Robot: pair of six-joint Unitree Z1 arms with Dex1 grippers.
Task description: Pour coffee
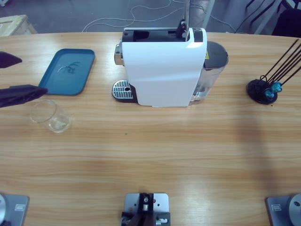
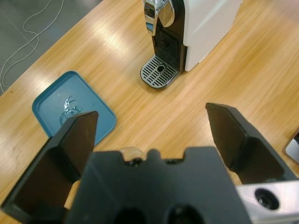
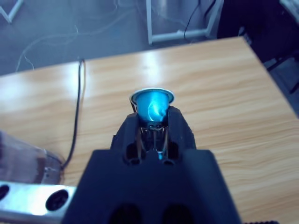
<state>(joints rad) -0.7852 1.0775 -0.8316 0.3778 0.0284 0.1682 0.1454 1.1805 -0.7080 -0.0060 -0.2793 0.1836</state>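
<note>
The left tool (image 2: 149, 135) is held wide open and empty above the counter (image 1: 155, 150), by an empty glass (image 1: 50, 116). No coffee can be made out. A blue capsule (image 3: 153, 106) is clamped in the right tool (image 3: 152, 123). Farther off stand a teal tray (image 2: 72, 109) and a white coffee machine (image 1: 162, 68).

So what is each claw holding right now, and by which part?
The right claw grips a blue capsule by its narrow body, rim outward. The left claw is open, holding nothing.
</note>
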